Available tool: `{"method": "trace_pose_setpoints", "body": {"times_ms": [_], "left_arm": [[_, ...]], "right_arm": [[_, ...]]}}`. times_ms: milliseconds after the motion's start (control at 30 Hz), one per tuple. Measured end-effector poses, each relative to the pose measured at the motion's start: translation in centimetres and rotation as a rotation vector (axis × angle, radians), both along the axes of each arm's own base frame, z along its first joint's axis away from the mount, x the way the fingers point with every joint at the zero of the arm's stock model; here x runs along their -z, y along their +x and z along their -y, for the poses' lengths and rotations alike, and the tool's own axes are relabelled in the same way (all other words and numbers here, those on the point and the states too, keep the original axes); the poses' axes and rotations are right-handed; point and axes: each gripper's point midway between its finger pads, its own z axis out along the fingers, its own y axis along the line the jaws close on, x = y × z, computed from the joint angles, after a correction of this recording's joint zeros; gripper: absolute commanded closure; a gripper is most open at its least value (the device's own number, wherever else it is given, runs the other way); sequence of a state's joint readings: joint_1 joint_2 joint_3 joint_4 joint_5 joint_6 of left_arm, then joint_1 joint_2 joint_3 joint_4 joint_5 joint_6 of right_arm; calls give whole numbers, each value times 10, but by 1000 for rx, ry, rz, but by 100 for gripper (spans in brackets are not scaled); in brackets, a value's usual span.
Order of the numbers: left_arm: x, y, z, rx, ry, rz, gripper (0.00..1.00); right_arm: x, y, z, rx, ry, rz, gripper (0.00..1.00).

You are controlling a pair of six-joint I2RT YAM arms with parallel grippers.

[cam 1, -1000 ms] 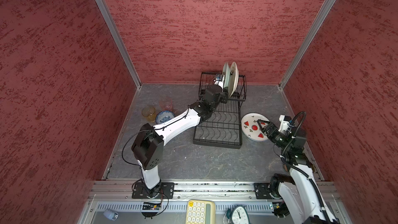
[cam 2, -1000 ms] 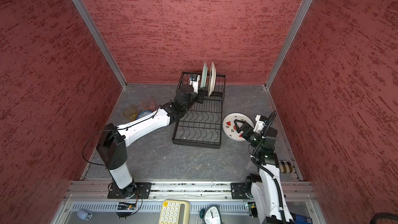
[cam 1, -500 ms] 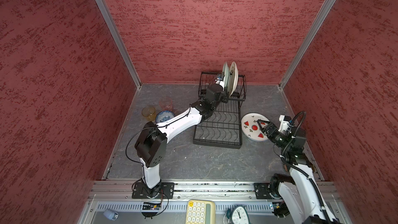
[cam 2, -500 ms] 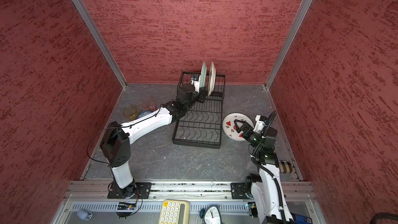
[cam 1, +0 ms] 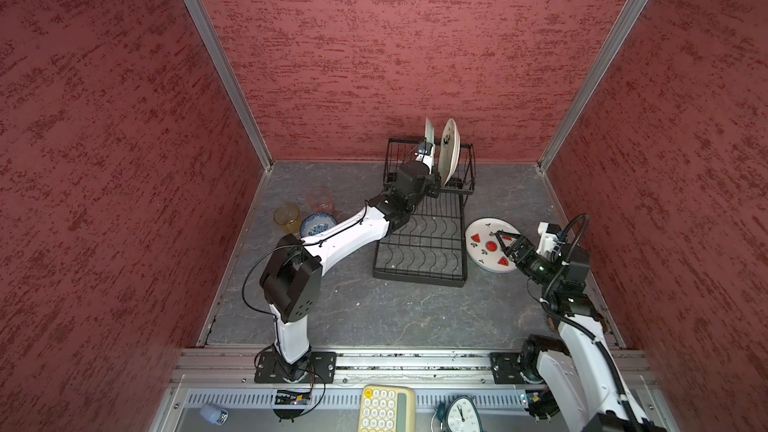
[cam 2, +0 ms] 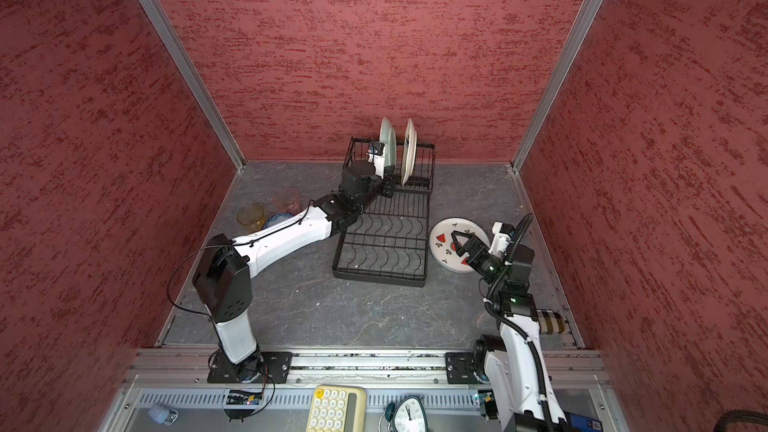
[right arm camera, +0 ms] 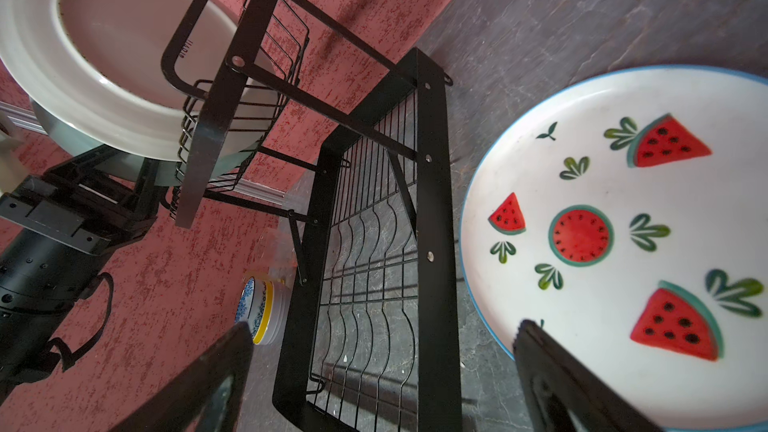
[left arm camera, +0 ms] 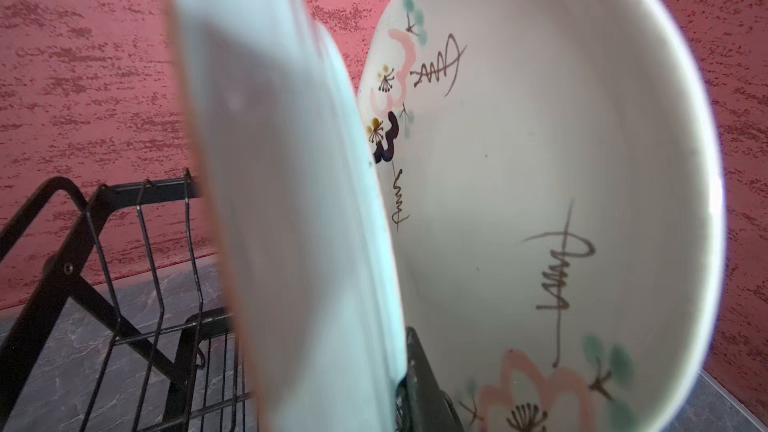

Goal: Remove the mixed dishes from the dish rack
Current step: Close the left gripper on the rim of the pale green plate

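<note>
The black wire dish rack point(cam 1: 419, 243) stands mid-table with its tall basket at the back. A pale green plate point(cam 1: 428, 135) and a cream flowered plate point(cam 1: 449, 151) stand upright in that basket. My left gripper point(cam 1: 432, 184) reaches into the basket and is shut on the pale green plate point(left arm camera: 291, 201). One dark finger point(left arm camera: 419, 384) presses its face; the other is hidden behind it. The watermelon-print plate point(cam 1: 482, 243) lies flat right of the rack. Over it hovers my right gripper point(cam 1: 505, 241), open with nothing in it.
Left of the rack stand an amber tumbler point(cam 1: 286, 218), a pink tumbler point(cam 1: 320, 201) and a blue-white bowl point(cam 1: 318, 224), which is stacked on a yellow one point(right arm camera: 268, 317). Red walls close in on three sides. A keypad point(cam 1: 386, 409) and a clock point(cam 1: 461, 413) lie beyond the front rail.
The left gripper has closed on the pale green plate. The right arm and the dishes on the table have not moved.
</note>
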State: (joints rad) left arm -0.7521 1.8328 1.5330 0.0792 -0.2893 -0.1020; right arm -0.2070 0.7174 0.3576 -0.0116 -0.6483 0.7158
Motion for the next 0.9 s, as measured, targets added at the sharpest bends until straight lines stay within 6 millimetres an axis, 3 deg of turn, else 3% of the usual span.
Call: {"method": "trace_pose_setpoints", "body": {"times_ms": [200,900], "left_arm": [[0,-1,1,0,12,6,100],[-2,-15,10,6,121,157,100]], "right_arm": [[-1,0,0,0,0,3,1],[-4,-3,-1,-3,-11,18,1]]}}
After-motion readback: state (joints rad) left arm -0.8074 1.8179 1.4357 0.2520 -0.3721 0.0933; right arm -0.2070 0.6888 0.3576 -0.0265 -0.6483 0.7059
